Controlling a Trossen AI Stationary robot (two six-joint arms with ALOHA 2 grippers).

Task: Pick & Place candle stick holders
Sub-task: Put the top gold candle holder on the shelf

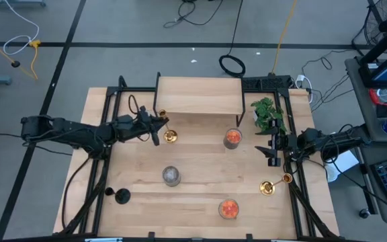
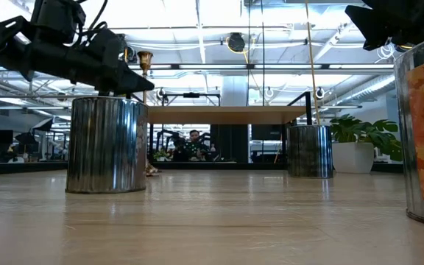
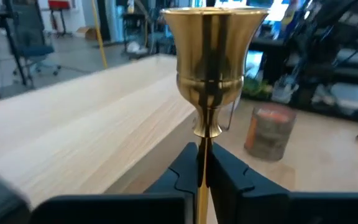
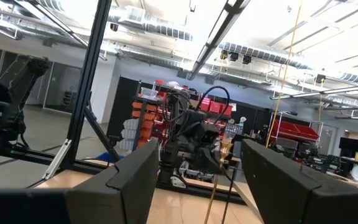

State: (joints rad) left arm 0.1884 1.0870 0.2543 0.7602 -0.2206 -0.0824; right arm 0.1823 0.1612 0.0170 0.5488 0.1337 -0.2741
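Note:
My left gripper (image 1: 157, 129) is shut on a gold candlestick (image 1: 170, 136) in front of the wooden shelf; its cup top (image 3: 213, 56) fills the left wrist view. My right gripper (image 1: 273, 152) is open and empty near the right edge, between the plant and a second gold candlestick (image 1: 274, 185). A black candlestick (image 1: 120, 195) stands on its base at the near left. A grey cup (image 1: 171, 176) sits mid-table, one orange cup (image 1: 232, 138) farther back, and another (image 1: 228, 208) at the near edge. My left gripper pinches the gold candlestick's thin stem (image 3: 202, 163) between its two fingers, just below the cup. The fingers come level from the table's left side and lie across the stem. The candlestick stands upright; I cannot tell whether its base (image 1: 171, 137) is on the table.
A raised wooden shelf (image 1: 200, 94) stands at the table's far middle. A leafy green plant (image 1: 267, 114) stands at the far right, close to my right gripper. Black frame rails (image 1: 106, 168) run along both sides. In the low view the grey cup (image 2: 107, 145) stands close to the camera.

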